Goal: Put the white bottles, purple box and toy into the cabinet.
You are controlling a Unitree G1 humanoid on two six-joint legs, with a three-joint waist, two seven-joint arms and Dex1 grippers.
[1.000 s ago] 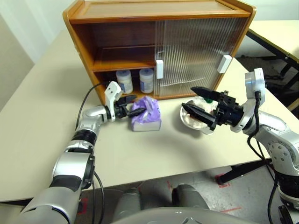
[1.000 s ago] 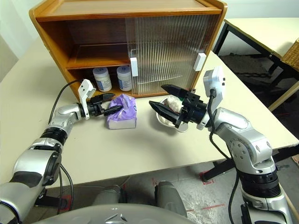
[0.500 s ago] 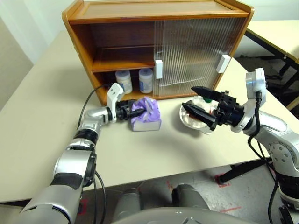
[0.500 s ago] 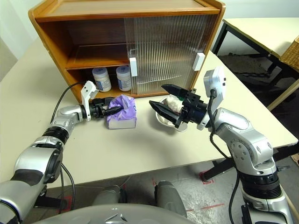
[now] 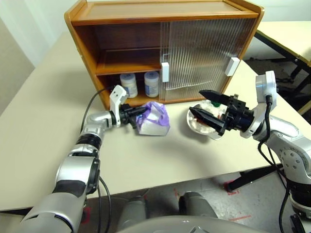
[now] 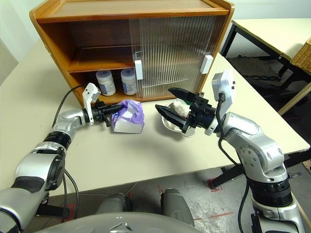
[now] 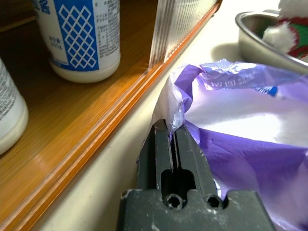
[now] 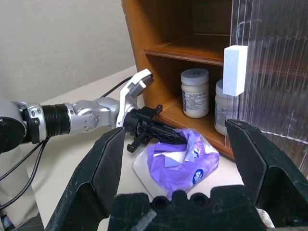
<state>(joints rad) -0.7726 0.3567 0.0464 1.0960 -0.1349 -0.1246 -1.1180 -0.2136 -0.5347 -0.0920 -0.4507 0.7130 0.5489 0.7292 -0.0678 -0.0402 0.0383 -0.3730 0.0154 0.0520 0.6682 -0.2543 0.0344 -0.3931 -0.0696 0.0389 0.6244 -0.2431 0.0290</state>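
The purple box (image 5: 154, 119) lies on the table in front of the cabinet (image 5: 165, 10), tipped up so its pale base shows. My left gripper (image 5: 141, 111) is shut on the crinkly plastic at the box's left end; the left wrist view shows the wrap (image 7: 175, 103) pinched between the closed fingers. Two white bottles (image 5: 129, 84) (image 5: 152, 83) stand on the cabinet's lower floor, in the open left half. The toy (image 7: 288, 29) lies in a steel bowl (image 5: 196, 124), mostly hidden behind my right gripper (image 5: 195, 101). That gripper hangs open just above the bowl, holding nothing.
Both ribbed sliding doors (image 5: 204, 48) cover the cabinet's right half. The inner shelf (image 5: 127, 67) above the bottles is bare. A cable (image 5: 92, 104) runs along my left forearm. Another table (image 5: 286, 34) stands at the back right.
My left gripper has closed on the purple box's plastic wrap, and the box has tipped up, showing its pale base. The right gripper has not moved.
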